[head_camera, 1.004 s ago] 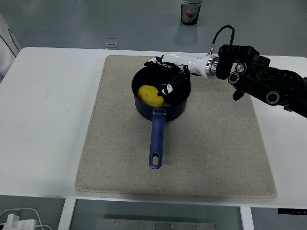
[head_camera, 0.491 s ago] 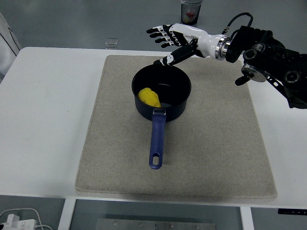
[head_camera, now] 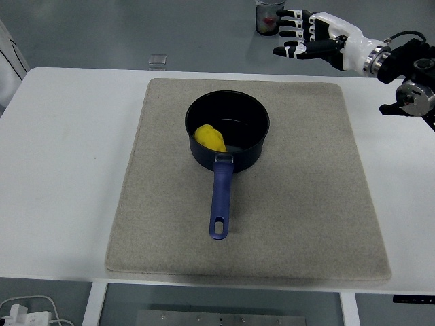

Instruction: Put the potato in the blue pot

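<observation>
Head view: a white rectangular table (head_camera: 68, 149) carries a beige fabric mat (head_camera: 306, 197) covering most of its middle. On the mat, a little behind centre, stands a dark blue round pot (head_camera: 245, 146) with a long blue handle (head_camera: 219, 200) pointing toward the near edge, a hanging slot at its end. Inside the pot, against the near-left wall, lies the yellow potato (head_camera: 210, 138); the rest of the pot floor shows dark and glossy. The robot's right hand (head_camera: 314, 37), white-backed with black segmented fingers, hangs high at the upper right, beyond the table's far edge, well apart from the pot, fingers spread and straight, holding nothing. Just left of its fingertips stands a clear cup with reddish contents (head_camera: 270, 17) on the grey floor. A small clear plastic piece (head_camera: 158, 61) sits at the far table edge. White cable and plug (head_camera: 27, 311) lie below the near-left corner.
</observation>
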{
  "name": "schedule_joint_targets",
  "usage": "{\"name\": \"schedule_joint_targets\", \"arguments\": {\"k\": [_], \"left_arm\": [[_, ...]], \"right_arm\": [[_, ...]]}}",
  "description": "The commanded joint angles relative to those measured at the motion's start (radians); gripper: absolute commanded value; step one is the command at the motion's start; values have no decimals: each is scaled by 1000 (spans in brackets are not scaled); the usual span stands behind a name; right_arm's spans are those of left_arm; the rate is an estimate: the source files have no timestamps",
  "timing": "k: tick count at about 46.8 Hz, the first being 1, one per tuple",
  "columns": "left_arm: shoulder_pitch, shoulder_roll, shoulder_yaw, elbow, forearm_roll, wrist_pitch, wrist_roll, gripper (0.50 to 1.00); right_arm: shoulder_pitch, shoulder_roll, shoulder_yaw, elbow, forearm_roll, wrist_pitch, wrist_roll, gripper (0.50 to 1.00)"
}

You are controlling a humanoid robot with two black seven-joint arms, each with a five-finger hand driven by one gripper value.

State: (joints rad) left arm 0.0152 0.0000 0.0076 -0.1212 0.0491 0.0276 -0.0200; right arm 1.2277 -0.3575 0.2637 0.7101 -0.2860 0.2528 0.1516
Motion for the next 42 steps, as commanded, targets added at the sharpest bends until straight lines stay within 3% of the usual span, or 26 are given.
{"name": "schedule_joint_targets", "arguments": {"k": [1,17,42], "left_arm": [[0,0,0,0,0,0,0,996],[0,0,0,0,0,0,0,996],[0,0,0,0,1,0,0,996]], "right_arm": [[-16,-3,0,-38,63,-1,0,913],[-89,-3,6,-101,369,-4,-3,913],[-183,18,83,-106,504,2,-3,913]]}}
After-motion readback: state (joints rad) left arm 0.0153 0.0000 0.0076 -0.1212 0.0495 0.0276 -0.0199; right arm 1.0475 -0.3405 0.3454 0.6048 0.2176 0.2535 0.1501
